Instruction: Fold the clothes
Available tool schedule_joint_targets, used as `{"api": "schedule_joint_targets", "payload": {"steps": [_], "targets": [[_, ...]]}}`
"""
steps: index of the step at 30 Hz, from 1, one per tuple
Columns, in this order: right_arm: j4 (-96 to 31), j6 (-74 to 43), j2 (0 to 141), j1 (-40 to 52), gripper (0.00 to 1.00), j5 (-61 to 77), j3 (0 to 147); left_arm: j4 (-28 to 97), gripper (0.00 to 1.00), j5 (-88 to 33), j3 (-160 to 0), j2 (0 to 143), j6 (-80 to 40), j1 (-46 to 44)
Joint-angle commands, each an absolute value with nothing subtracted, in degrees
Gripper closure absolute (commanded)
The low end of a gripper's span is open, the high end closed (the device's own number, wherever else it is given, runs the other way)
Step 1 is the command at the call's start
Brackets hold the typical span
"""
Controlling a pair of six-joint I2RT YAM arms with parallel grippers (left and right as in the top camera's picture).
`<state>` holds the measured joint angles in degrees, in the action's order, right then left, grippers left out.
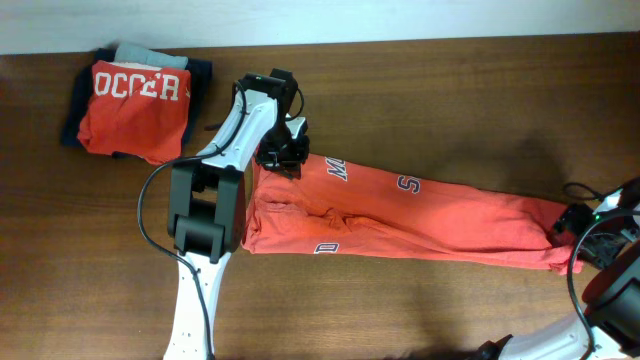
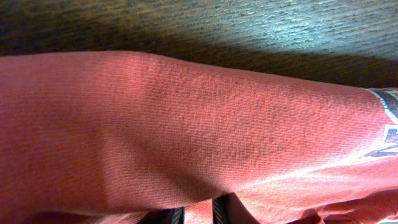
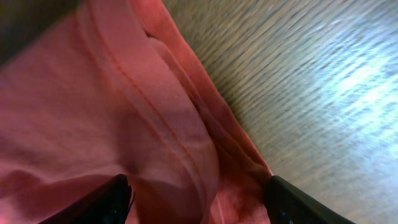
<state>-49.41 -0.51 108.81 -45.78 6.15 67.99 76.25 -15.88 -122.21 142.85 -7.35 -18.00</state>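
Cloth this limp, we judge, wants corner grips on the T-shirt (image 1: 420, 215); right tool (image 3: 199, 194) is released, left tool (image 1: 283, 153) is nearly closed.

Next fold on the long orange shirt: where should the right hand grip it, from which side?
Pinch the stitched hem at the narrow right end of the shirt, coming in from the right. It lies as a long strip tapering there, and the hem bunches up off the table between the fingers of the open right hand, likely giving a raised edge to close on.
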Motion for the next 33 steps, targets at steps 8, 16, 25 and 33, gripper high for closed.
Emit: {"api": "schedule_joint_targets", "payload": {"steps": [8,16,25,33], "targets": [[-47.55,0.89,113.36,-45.71,0.74,13.74,67.42,75.88,0.82,-14.06,-122.78,143.17,-7.25,-17.08],[-45.43,1.3,113.36,-45.71,0.94,17.21,67.66,76.93,0.82,-18.7,-132.94,143.13,-7.25,-17.08],[-40.64,1.3,113.36,-44.12,0.96,19.46,71.4,83.61,0.69,-17.58,-147.72,143.13,-7.25,-12.32],[-31.16,2.22,113.36,-42.48,0.96,16.4,71.46,87.88,0.69,-16.38,-147.68,143.2,-7.22,-4.4]]}}
